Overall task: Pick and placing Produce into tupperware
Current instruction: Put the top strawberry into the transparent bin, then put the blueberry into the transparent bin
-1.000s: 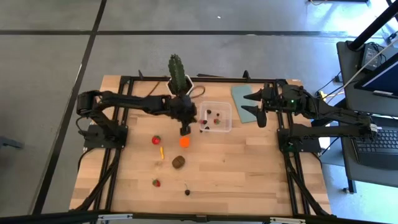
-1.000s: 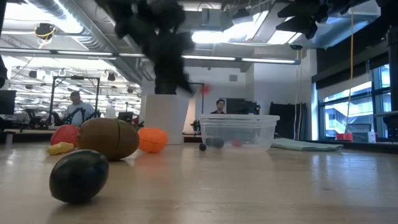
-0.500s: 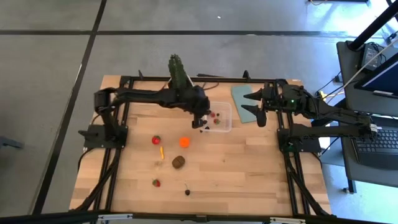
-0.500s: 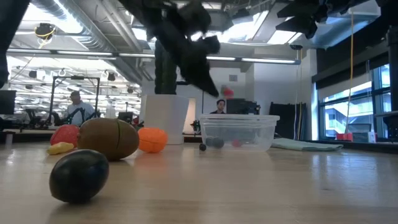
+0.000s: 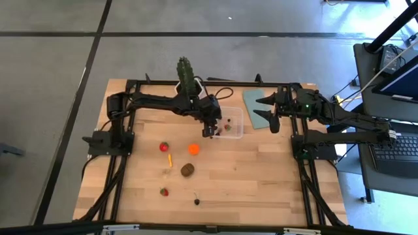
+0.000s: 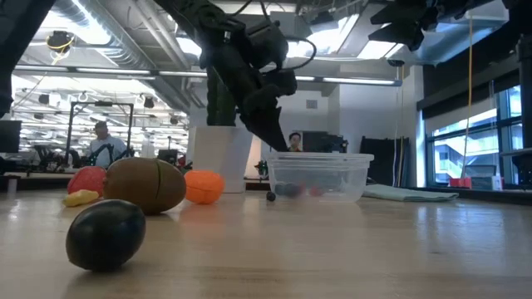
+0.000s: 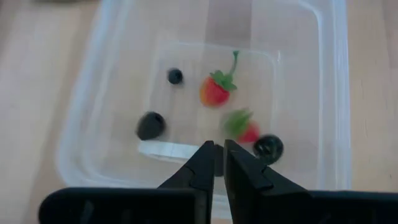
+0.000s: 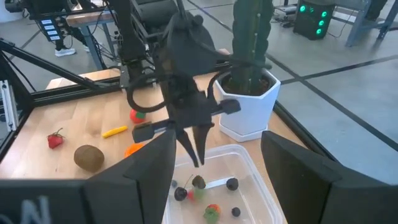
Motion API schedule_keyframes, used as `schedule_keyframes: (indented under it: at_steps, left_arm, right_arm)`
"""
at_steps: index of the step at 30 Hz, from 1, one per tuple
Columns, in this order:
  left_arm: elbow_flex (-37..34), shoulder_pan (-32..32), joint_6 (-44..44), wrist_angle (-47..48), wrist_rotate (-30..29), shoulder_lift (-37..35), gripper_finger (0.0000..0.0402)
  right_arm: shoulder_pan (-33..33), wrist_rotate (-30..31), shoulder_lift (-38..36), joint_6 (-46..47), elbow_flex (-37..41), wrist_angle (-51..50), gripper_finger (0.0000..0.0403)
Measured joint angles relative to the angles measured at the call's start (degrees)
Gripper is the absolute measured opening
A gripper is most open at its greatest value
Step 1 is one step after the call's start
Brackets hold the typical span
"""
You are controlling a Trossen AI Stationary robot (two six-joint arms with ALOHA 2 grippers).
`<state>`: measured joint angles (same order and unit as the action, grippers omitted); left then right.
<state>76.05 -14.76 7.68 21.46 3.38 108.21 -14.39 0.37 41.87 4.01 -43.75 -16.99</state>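
The clear square tupperware (image 5: 236,123) stands at the far middle of the table. It holds two red strawberries (image 7: 215,91) (image 7: 241,126) and four dark berries (image 7: 150,124). My left gripper (image 7: 217,151) hangs over the tupperware's near left part, pointing down, with its fingertips a narrow gap apart and nothing between them; it also shows in the high view (image 5: 208,132). My right gripper (image 5: 270,111) waits wide open above the blue-grey cloth (image 5: 253,98). Loose on the table lie a strawberry (image 5: 164,147), a yellow stick (image 5: 169,158), an orange ball (image 5: 193,149), a brown oval (image 5: 187,170), a second strawberry (image 5: 164,192) and a dark berry (image 5: 196,202).
The tall green cactus in its white hexagonal pot (image 5: 187,77) stands just beyond my left arm, close to the tupperware's far left corner. Black frame rails (image 5: 124,170) run along the table's left, right and far sides. People and desks show in the room beyond the table.
My left gripper has gone from beside the tupperware's left edge toward the table's far right, over the tupperware, and has come down a little. The red strawberry that showed at its fingertips now lies inside the tupperware.
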Motion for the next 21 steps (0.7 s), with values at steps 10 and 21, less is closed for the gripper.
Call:
schedule_keyframes:
  at_steps: [10,21]
  left_arm:
    - [0.1,0.3,-4.7,0.3,-0.6,-0.5,0.0095]
    - [0.1,5.7,-18.1,15.0,-6.5,-10.5,0.0223]
  right_arm:
    - [0.0,0.0,0.0,-3.9,0.0,0.0,0.0239]
    - [-0.7,0.3,0.0,-11.2,0.0,0.9,0.0239]
